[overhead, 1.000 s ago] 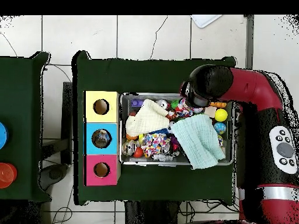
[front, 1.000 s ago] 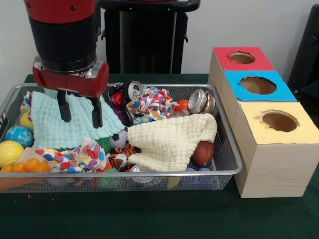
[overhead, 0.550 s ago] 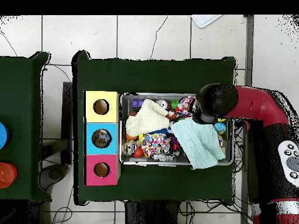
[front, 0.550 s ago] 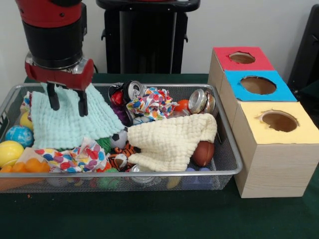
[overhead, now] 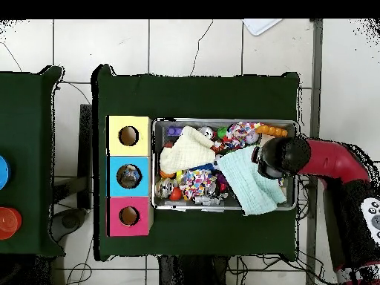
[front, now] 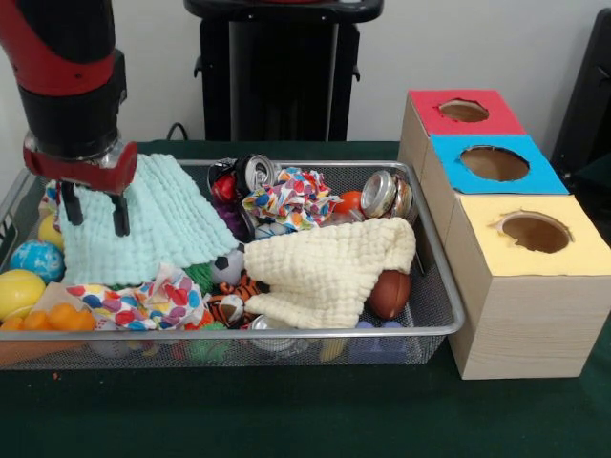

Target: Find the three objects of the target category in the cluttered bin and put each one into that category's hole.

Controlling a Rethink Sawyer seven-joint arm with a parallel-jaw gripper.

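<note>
A wire bin (front: pixel 315 333) holds mixed clutter. A mint cloth (front: pixel 153 224) lies at its left and a cream cloth (front: pixel 329 267) in the middle. Patterned cloths (front: pixel 291 196), two crushed cans (front: pixel 256 172) (front: pixel 385 194), a brown football (front: pixel 389 294) and yellow (front: pixel 17 291) and blue (front: pixel 36 258) balls lie around them. My gripper (front: pixel 95 215) hangs open and empty over the mint cloth's left edge. To the right stands a box with red (front: pixel 464 111), blue (front: pixel 494 163) and yellow (front: pixel 535 232) holes. In the overhead view the arm's wrist (overhead: pixel 278 156) covers the bin's right end.
A black stand (front: pixel 277 76) rises behind the table. The box (overhead: pixel 128 176) sits directly against the bin's (overhead: pixel 223 122) left end in the overhead view. A second dark table (overhead: pixel 26 163) with a blue and a red disc lies further left.
The open gripper has slid leftward in the front view, from the middle of the mint cloth to its left edge. Nothing in the bin has shifted.
</note>
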